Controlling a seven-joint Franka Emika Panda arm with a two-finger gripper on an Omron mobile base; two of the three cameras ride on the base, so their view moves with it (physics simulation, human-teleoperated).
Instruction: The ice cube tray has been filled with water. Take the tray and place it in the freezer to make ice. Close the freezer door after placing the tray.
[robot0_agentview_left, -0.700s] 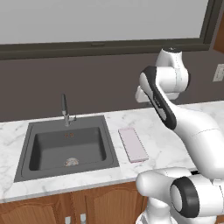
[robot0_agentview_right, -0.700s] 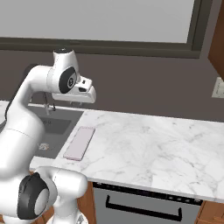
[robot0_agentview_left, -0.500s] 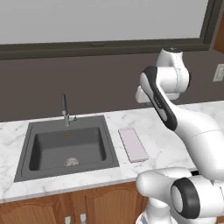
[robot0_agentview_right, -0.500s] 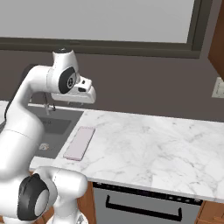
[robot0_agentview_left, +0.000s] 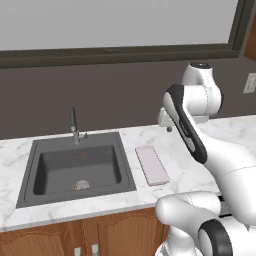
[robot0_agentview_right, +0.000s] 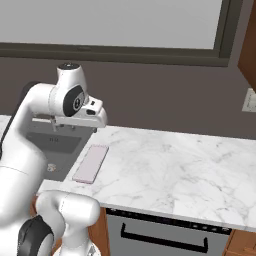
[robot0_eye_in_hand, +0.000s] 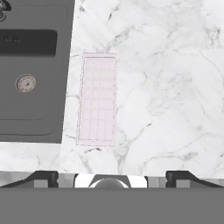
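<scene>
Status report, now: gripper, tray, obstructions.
Gripper open, empty, high above the counter. Ice cube tray flat on the marble beside the sink, untouched. Nothing lying between gripper and tray.

The white marble counter (robot0_agentview_left: 190, 165) carries the ice cube tray (robot0_agentview_left: 152, 165) lying flat beside the sink (robot0_agentview_left: 77, 167).

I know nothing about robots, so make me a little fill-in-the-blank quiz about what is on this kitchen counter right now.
1. The ice cube tray lies flat on the marble ____, untouched.
2. Right beside the tray is the dark grey ____, with a faucet behind it.
3. The pincer hangs above the tray with its jaws ____.

Missing words: counter; sink; open
</scene>
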